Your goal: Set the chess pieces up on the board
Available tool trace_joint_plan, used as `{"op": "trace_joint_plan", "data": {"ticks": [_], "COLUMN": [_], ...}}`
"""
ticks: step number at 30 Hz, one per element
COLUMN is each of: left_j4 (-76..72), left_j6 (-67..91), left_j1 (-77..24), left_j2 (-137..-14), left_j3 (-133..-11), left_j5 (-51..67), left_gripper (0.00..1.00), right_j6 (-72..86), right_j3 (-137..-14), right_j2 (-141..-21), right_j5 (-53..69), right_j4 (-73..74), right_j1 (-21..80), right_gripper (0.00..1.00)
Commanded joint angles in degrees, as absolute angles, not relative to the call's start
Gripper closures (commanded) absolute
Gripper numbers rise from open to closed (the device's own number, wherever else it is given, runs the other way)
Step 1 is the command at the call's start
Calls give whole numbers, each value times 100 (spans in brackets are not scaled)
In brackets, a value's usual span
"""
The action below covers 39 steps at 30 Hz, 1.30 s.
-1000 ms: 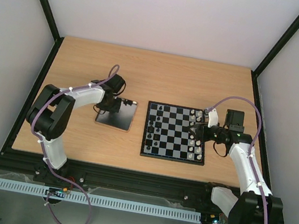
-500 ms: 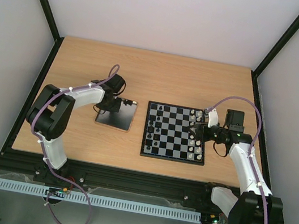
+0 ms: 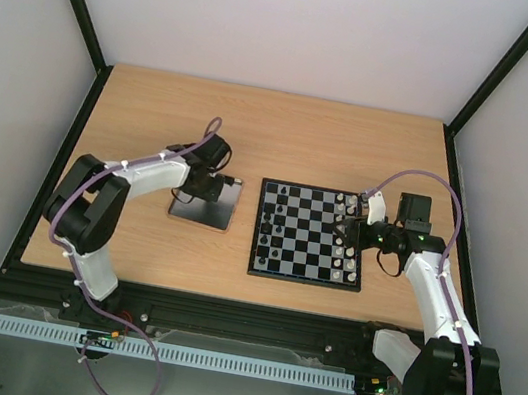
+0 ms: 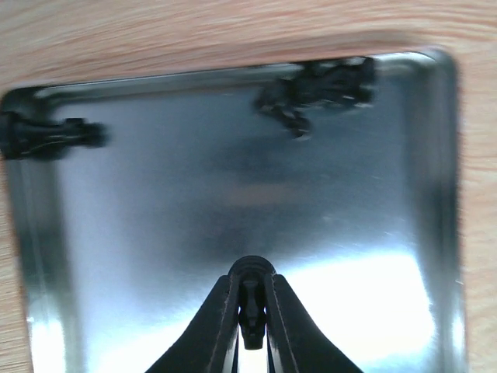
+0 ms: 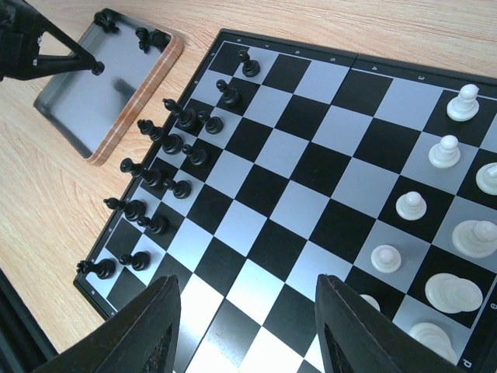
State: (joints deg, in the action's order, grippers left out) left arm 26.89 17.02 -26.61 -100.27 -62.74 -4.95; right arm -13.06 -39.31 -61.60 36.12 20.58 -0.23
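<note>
A light wooden table (image 3: 305, 133) carries a chequered board (image 3: 306, 250) beneath the right fingers (image 5: 147, 326) and a shiny metal tray (image 4: 194, 233) beneath the left fingers (image 4: 211, 326), apart

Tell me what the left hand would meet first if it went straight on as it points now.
Probably the bare tray floor: the left hand, shut on a black piece, slants down over it. Depth is unclear; a flatter line would reach the loose pieces by the far rim.
</note>
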Motion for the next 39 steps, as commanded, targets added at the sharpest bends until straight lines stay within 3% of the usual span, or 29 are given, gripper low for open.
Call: {"op": "trace_joint_plan", "data": {"ticks": [1,13,23,39], "left_j4": [2765,3480,3589,3543], "left_j6": [1466,967,590,659], "left_j1": [-3051,-4512,-5694,-5854], "left_j2": [-9814,-9387,-9550,-10300], "left_j3": [-6340,-6869,-7148,-7266], "left_j5": [-538,-496,265,18], "left_gripper": [92,92,92,92], "right_j6": [-1371,-1389,-1397,-1406], "right_j3": [-3876,-3884,-3880,-3880], "right_j2": [-6146,-6126,-6080,-6029], "right_j5": [3585,3736,3751,3718], "right_j4": [2093,2131,2134,2136], "right_j1": [0,0,0,0], "right_gripper": [51,51,51,51]}}
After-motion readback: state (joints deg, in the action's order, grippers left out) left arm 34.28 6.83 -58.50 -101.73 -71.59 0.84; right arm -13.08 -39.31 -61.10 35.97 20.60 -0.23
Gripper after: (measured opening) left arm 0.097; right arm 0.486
